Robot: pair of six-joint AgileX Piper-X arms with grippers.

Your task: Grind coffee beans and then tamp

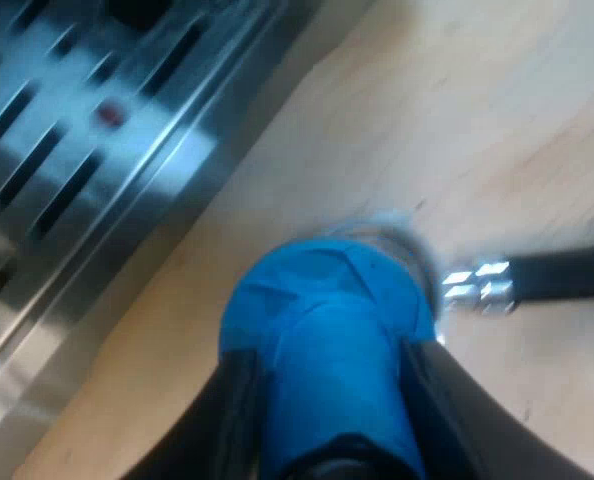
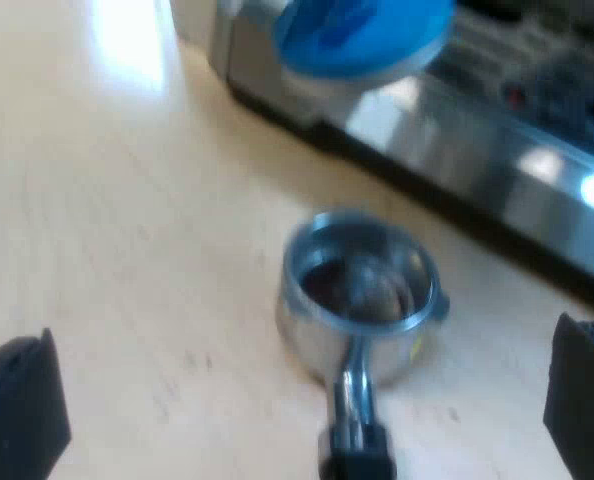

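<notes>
The left gripper (image 1: 332, 400) has its two black fingers clamped on the sides of the blue tamper (image 1: 322, 320), a rounded blue-covered knob carried base down. Under it a curved bit of bright rim peeks out, and the round metal holder's (image 1: 537, 278) dark handle runs away from it across the pale wooden worktop (image 1: 457, 120). The holder lies near the front edge of the steel espresso machine (image 1: 77, 130), beside its slotted drip tray (image 1: 37, 170).

The right gripper (image 2: 297, 395) hangs wide open and holds nothing. One black finger stands on each side of the holder (image 2: 357, 290), apart from it, and the handle points back toward this wrist.

Tamping looks to be the step in hand. Dark grounds (image 2: 352, 280) sit in the basket, so grinding seems done. The tamper (image 2: 362, 35) is up in the air, nearer the machine's front, and not yet in the basket. The next move probably needs the tamper centred over the rim, kept level, then pressed straight down. The open claw may have to close on the handle to steady it, or the holder could slide or tip.

The left wrist view shows the grip on the tamper, but the tamper hides the basket. The right wrist view shows the basket's inside, the grounds, and the gap between tamper and rim.
</notes>
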